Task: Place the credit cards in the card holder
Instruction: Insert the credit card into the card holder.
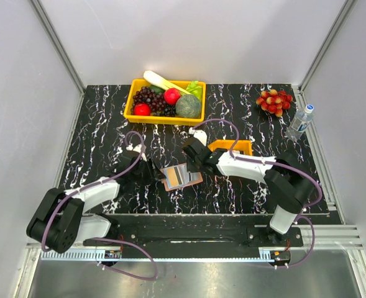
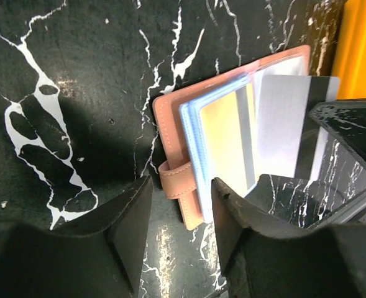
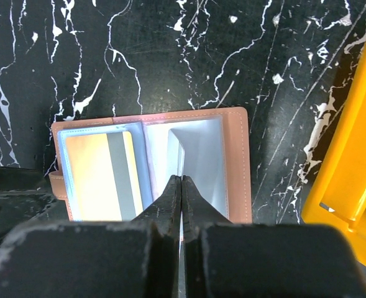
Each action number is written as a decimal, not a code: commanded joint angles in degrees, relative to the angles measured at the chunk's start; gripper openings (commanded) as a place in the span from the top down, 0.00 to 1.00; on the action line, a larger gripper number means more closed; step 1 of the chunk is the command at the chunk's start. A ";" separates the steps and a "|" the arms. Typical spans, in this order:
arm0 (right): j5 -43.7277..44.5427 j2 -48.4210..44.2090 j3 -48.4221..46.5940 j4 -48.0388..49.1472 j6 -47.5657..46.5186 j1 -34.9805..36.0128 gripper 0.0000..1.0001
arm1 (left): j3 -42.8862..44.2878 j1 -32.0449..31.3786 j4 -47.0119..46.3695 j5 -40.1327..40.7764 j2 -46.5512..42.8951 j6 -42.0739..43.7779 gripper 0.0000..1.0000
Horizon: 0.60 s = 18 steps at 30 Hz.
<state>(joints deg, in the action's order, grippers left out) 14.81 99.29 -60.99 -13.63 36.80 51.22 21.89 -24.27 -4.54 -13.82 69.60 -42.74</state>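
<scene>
Card holder (image 1: 181, 177) lies open mid-tabletop. Right gripper (image 3: 181, 186), clamped on a grey credit card (image 2: 282, 124), hides its near end. Left gripper (image 2: 181, 192), fingers apart, straddles the snap tab (image 2: 173, 177). Orange tray (image 3: 350, 143) sits near, toward the right edge.

No writing, brand, number or sign can be read in any view. The gold credit card (image 3: 99, 177) and the silver credit card (image 2: 285, 124) at the open card holder (image 3: 235, 167) show only plain faces and magnetic stripes. The water bottle (image 1: 301, 121) at the tabletop's right edge is too small to read.
</scene>
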 commanded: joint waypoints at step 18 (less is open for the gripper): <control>-3.56 1.44 1.14 -0.87 -0.15 -0.42 1.00 | -2.73 0.19 -8.65 -2.88 2.65 -3.84 0.93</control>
<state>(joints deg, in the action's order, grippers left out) 12.75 99.44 -60.99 -12.64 36.80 50.92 19.25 -24.05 -9.80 -16.16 73.34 -45.63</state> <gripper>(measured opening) 0.008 0.132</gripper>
